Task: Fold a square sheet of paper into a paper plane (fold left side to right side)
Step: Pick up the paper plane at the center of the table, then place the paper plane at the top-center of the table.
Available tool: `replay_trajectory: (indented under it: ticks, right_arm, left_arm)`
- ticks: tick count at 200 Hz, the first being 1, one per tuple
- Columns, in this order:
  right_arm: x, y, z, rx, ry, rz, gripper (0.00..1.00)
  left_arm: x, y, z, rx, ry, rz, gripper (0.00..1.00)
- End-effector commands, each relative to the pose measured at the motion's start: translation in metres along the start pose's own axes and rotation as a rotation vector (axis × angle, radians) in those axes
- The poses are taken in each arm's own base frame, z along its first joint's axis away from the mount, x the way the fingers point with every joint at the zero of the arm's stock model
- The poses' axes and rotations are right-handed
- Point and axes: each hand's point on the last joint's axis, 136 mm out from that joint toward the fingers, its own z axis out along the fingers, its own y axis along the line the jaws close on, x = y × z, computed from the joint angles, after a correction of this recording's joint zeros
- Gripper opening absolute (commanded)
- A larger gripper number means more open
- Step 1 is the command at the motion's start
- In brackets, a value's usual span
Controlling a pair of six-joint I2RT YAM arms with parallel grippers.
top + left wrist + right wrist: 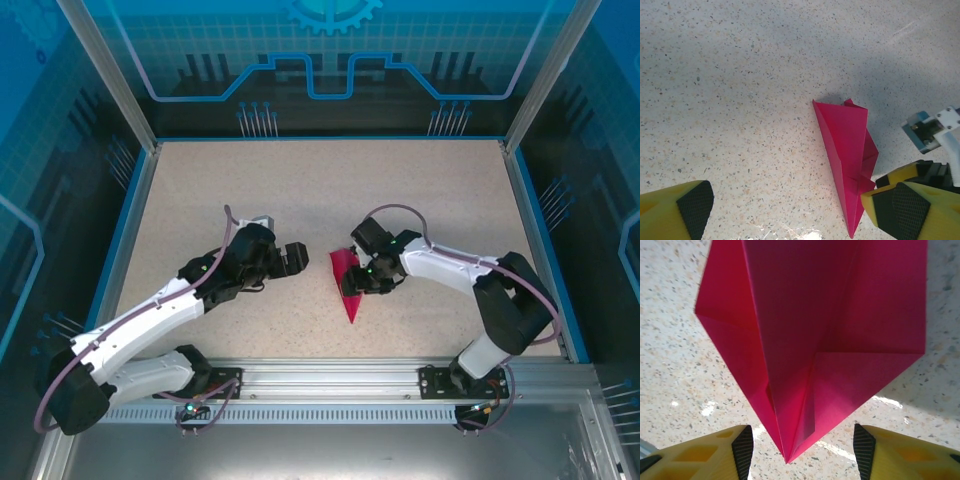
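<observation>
On the table (pixel 300 200) lies the folded pink paper (pixel 347 280).

no legible text, labels, numbers or signs

The folded magenta-pink paper sheet (pixel 840 315) runs off the right wrist view's top edge; from above, the right end effector (pixel 368 274) covers its right side

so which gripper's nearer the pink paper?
Right. The right gripper is over the pink paper, its point between the open jaws; the left gripper sits apart to its left.
</observation>
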Motion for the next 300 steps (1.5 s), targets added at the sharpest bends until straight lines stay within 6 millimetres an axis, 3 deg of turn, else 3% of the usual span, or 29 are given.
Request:
replay_trajectory:
  ticks: [1,40,109,150,168,185,212,259,275,283,300]
  right_arm:
    - [-0.003,0.007,0.002,0.024,0.011,0.005,0.55]
    - [-0.008,0.012,0.014,0.044,0.027,-0.013,0.39]
    - [-0.008,0.012,0.041,0.13,0.093,-0.039,0.25]
    - [-0.024,0.006,0.027,0.163,0.058,-0.031,0.11]
    - [-0.041,0.008,0.013,0.151,0.023,-0.03,0.02]
    - [-0.065,0.003,0.0,0.149,-0.005,-0.009,0.01]
    - [-0.12,-0.013,-0.013,0.161,-0.044,0.049,0.01]
    - [-0.197,-0.051,-0.006,0.244,-0.078,0.154,0.02]
    - [-0.214,-0.053,-0.005,0.247,-0.088,0.172,0.03]
    - [-0.216,-0.057,0.009,0.265,-0.063,0.175,0.03]
    - [-0.223,-0.057,0.017,0.275,-0.042,0.175,0.03]
  left_arm:
    - [0.001,0.006,-0.004,-0.003,-0.005,0.0,0.96]
    - [0.003,0.01,-0.005,-0.011,-0.007,-0.004,0.97]
    - [0.006,0.018,-0.007,-0.031,-0.001,-0.001,0.97]
    - [0.007,0.024,-0.012,-0.044,-0.007,0.001,0.98]
    - [0.005,0.025,-0.015,-0.041,-0.014,0.007,0.98]
    - [0.002,0.024,-0.019,-0.031,-0.025,0.021,0.99]
    - [-0.003,0.016,-0.027,0.013,-0.048,0.073,0.99]
    - [-0.003,0.001,-0.038,0.108,-0.055,0.206,0.99]
    - [0.0,-0.012,-0.042,0.182,-0.052,0.285,0.99]
    - [0.001,-0.017,-0.045,0.209,-0.051,0.32,0.99]
    - [-0.001,-0.024,-0.051,0.244,-0.067,0.381,0.99]
